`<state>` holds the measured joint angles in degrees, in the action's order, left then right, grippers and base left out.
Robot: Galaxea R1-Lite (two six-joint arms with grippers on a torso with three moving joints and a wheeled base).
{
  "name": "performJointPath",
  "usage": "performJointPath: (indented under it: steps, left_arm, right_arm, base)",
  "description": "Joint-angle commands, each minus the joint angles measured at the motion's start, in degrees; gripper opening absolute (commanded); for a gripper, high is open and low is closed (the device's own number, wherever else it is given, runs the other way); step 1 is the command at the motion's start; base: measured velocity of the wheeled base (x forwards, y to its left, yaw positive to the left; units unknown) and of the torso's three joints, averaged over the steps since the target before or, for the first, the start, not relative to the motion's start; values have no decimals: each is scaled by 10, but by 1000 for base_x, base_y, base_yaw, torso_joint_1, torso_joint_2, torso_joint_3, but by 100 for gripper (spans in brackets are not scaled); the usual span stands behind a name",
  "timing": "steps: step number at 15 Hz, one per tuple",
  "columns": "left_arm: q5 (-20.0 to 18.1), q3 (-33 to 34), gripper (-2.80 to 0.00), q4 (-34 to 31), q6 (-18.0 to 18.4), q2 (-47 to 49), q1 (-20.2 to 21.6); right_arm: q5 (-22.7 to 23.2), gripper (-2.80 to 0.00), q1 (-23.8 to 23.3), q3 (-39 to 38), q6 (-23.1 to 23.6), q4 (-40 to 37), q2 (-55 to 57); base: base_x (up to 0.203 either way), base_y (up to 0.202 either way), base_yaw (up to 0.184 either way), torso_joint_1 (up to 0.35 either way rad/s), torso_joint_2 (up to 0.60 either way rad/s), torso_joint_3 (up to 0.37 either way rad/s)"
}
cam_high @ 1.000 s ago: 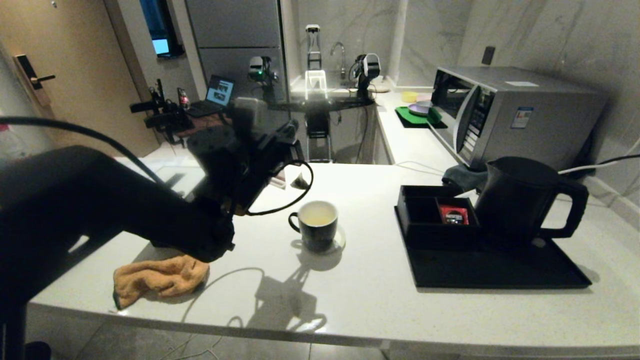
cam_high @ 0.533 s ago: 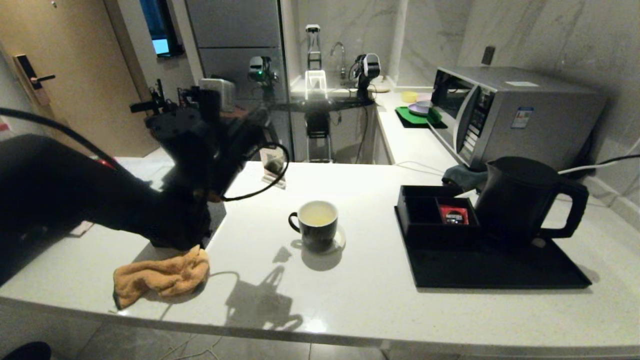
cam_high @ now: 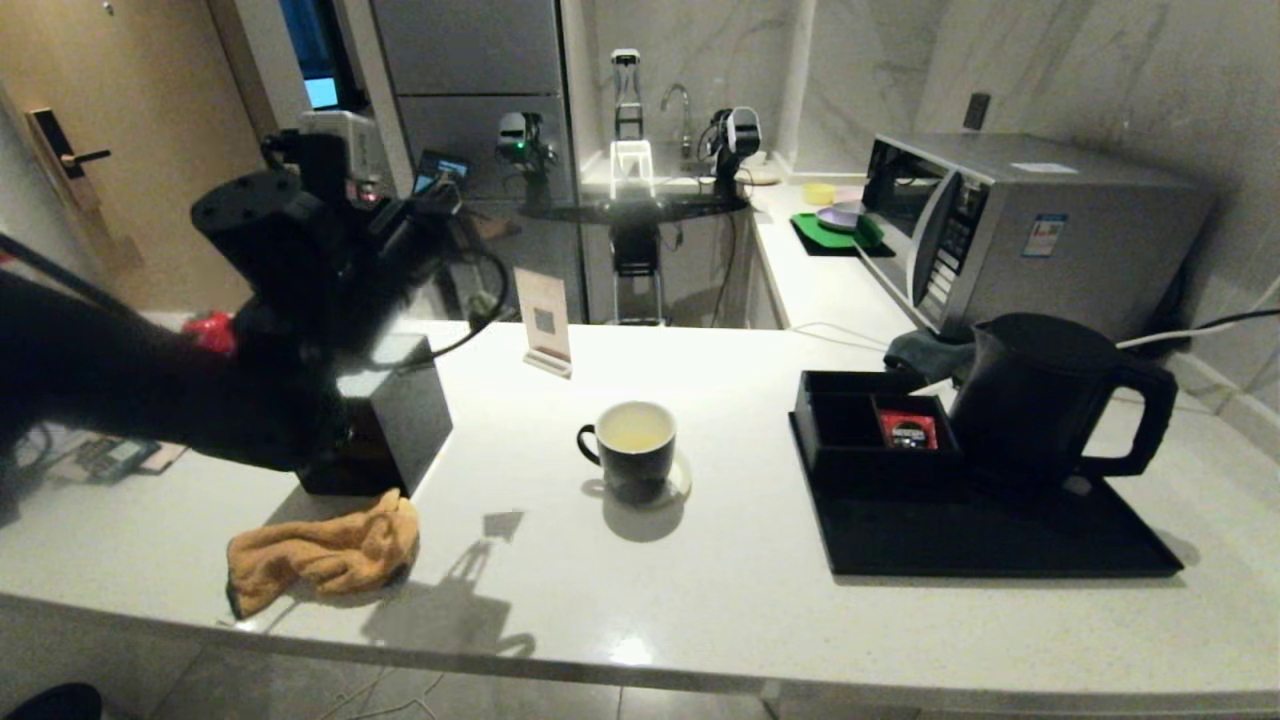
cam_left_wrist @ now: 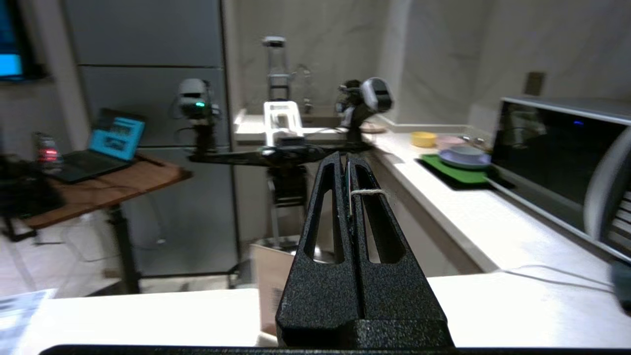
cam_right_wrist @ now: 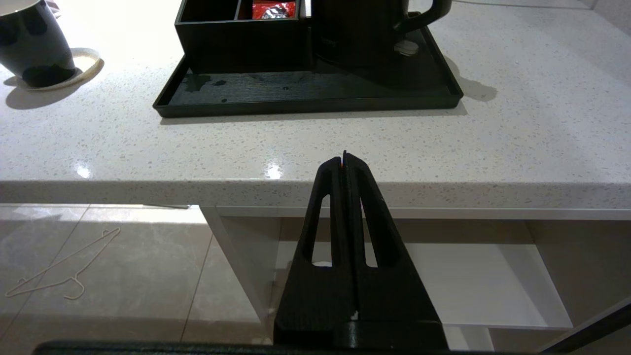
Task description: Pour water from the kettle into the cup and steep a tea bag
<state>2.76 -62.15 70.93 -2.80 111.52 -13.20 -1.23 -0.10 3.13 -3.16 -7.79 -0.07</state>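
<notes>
Black left hand (cam_left_wrist: 346, 162) pinches tea bag string (cam_left_wrist: 367, 192), far left of cup (cam_high: 634, 449).

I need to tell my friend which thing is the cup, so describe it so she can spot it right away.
Start at the silver microwave on the white counter; before it a black tray holds the tall black kettle. Left of the tray, standing alone mid-counter on a pale coaster, is the cup: much smaller than the kettle, black outside, cream inside.
</notes>
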Motion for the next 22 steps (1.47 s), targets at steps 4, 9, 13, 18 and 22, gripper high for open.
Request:
performJointPath:
  steps: [4, 9, 13, 18, 22]
  left_arm:
    - [1, 1, -280, -3, 1, -32, 45]
    - [1, 2, -280, -36, 1, -62, 85]
    - [1, 19, -280, -95, 1, -113, 133]
    - [0, 51, -280, -125, -1, -141, 183]
    - [0, 52, -280, -160, -1, -149, 191]
  right_arm:
    - [0, -280, 0, -1, 0, 0, 1]
    - [0, -280, 0, 0, 0, 0, 1]
    - [0, -280, 0, 0, 0, 0, 1]
    - [0, -280, 0, 0, 0, 0, 1]
    - [0, -280, 0, 0, 0, 0, 1]
  base:
    - [0, 0, 0, 0, 0, 0]
    - [0, 0, 0, 0, 0, 0]
    - [0, 0, 0, 0, 0, 0]
    - [0, 0, 0, 0, 0, 0]
    - [0, 0, 0, 0, 0, 0]
